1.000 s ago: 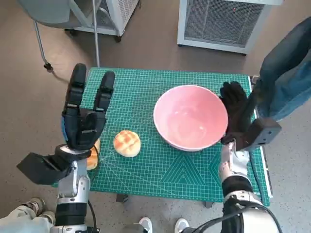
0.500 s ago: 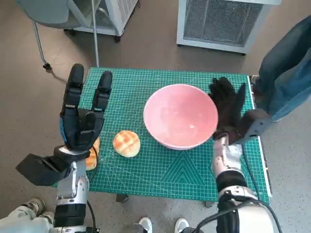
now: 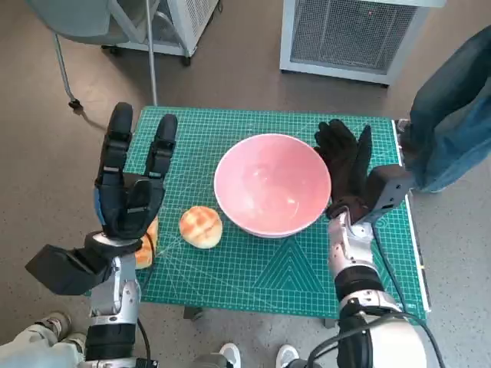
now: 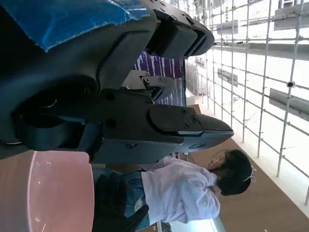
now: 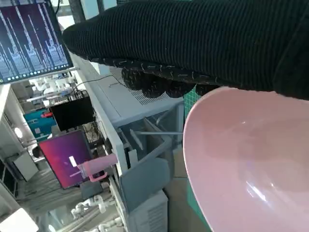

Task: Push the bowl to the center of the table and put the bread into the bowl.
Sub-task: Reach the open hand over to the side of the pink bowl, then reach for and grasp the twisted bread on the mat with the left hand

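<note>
My right hand (image 3: 347,172), in its black knitted glove, is flat with the fingers apart, and it presses on the right side of the big pink round bowl (image 3: 271,184). It holds nothing. From the camera behind that hand, the glove (image 5: 203,38) is a dark band just over the pink rim of the bowl (image 5: 241,164), right up against it. The bowl sits the right way up on the green cutting mat with white grid lines (image 3: 268,264), close to the middle of the small table, a bit toward the right. My left hand (image 3: 129,192), black with blue tape on its back, is up over the left side of the mat. Its fingers (image 3: 115,142) are straight and apart, and there is nothing in it. From the camera behind that hand, the blue tape (image 4: 67,19) and the black fingers (image 4: 183,126) fill most of the picture, with a bit of the pink bowl (image 4: 60,191) and a person in a light shirt (image 4: 186,191) past them. The round golden bread bun (image 3: 200,226) lies on the mat just to the left of the bowl, near it, but I cannot tell if they touch. Another brown bit of bread (image 3: 146,244) peeks out from under my left hand at the mat's left edge. A leg in blue jeans (image 3: 453,107) is by the right side of the table. A white box with a grey grille (image 3: 353,34) stands on the floor behind the table.
</note>
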`<move>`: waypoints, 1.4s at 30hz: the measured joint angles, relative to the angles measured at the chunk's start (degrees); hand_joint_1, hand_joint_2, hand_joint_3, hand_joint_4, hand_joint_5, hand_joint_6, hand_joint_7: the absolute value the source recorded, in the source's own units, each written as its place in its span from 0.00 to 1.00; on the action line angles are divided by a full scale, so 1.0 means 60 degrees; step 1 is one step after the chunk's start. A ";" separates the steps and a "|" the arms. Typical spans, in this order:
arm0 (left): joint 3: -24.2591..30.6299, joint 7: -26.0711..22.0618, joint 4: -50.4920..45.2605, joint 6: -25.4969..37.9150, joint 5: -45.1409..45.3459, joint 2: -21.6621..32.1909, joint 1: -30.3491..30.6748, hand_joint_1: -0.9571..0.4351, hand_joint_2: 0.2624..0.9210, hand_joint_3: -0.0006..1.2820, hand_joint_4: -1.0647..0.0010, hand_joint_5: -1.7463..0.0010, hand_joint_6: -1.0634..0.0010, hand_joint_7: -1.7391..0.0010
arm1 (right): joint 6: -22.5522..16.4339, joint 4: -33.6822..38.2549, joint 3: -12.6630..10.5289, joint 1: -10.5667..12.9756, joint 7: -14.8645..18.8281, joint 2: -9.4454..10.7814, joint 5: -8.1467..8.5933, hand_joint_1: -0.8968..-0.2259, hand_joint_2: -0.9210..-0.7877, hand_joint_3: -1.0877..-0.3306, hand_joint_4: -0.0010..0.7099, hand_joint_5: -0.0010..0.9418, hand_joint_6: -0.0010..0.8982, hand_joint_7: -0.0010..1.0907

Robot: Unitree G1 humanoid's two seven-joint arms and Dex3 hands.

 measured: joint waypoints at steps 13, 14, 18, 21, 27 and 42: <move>-0.0049 0.0290 -0.0200 -0.0055 0.0692 0.0223 -0.0047 0.54 0.99 0.00 0.62 1.00 0.64 1.00 | -0.2832 -0.2272 0.1262 0.0731 0.0346 -0.0167 -0.1055 0.43 0.00 0.35 0.28 0.01 0.09 0.39; -0.0051 0.0291 -0.0200 -0.0099 0.0786 0.0297 -0.0065 0.55 0.99 0.00 0.62 1.00 0.64 1.00 | -0.2997 -0.2525 0.1380 0.0876 0.0486 -0.0182 -0.1067 0.42 0.00 0.35 0.29 0.01 0.08 0.41; -0.0041 0.0376 -0.0197 -0.0517 0.1405 0.0662 -0.0192 0.54 0.99 0.00 0.62 1.00 0.64 1.00 | -0.3283 -0.3577 0.1688 0.1404 0.1125 -0.0247 -0.0944 0.42 0.00 0.36 0.29 0.01 0.03 0.50; -0.0032 0.0495 -0.0165 -0.1012 0.2119 0.1133 -0.0311 0.53 1.00 0.01 0.63 1.00 0.65 1.00 | -0.3251 -0.4574 0.1877 0.1808 0.1568 -0.0296 -0.0628 0.42 0.00 0.36 0.29 0.01 0.01 0.55; 0.0099 0.0970 0.0196 -0.2249 0.4259 0.2770 -0.0487 0.52 1.00 0.03 0.66 1.00 0.69 1.00 | -0.2864 -0.6619 0.2254 0.2616 0.1951 -0.0304 -0.0241 0.41 0.00 0.37 0.29 0.00 0.00 0.57; 0.0519 0.1524 0.1354 -0.3725 0.6039 0.6138 -0.0333 0.52 1.00 0.03 0.69 1.00 0.71 1.00 | -0.2340 -0.8861 0.2772 0.3652 0.2071 -0.0328 -0.0208 0.41 0.00 0.38 0.30 0.01 0.00 0.58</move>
